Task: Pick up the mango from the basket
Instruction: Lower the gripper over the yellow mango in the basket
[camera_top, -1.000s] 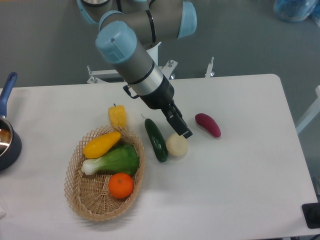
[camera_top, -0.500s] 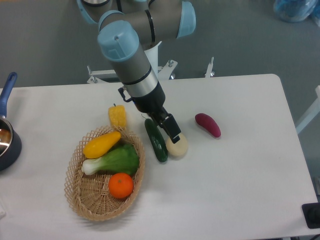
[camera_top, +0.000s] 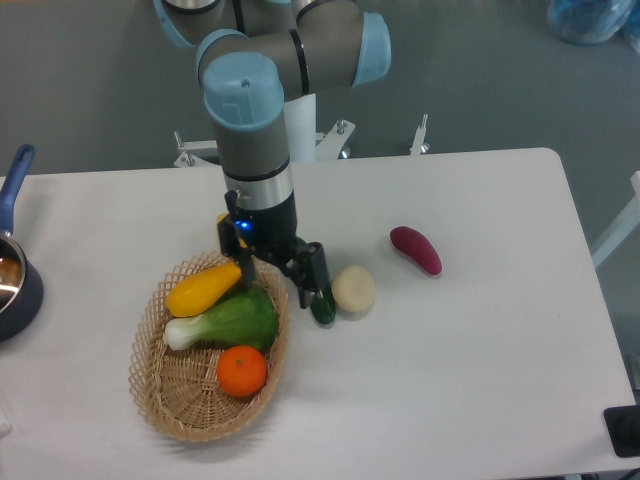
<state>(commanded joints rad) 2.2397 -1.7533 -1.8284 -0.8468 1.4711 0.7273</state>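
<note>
The mango (camera_top: 203, 288), smooth and yellow-orange, lies at the upper left of the wicker basket (camera_top: 150, 392), its tapered right end pointing toward my gripper. My gripper (camera_top: 280, 279) hangs over the basket's upper right rim, just right of the mango. It is open, with one finger near the mango's tip and the other (camera_top: 311, 279) over the cucumber. Nothing is between the fingers.
A green leafy vegetable (camera_top: 228, 320) and a round orange (camera_top: 242, 370) share the basket. Right of it lie a dark cucumber (camera_top: 323, 307), partly hidden by the gripper, a pale round vegetable (camera_top: 353, 288) and a purple eggplant (camera_top: 415, 249). A blue pot (camera_top: 12, 285) sits at the left edge.
The gripper has swung left from above the pale round vegetable to the basket's rim beside the mango and turned more upright. It now hides the corn and most of the cucumber.
</note>
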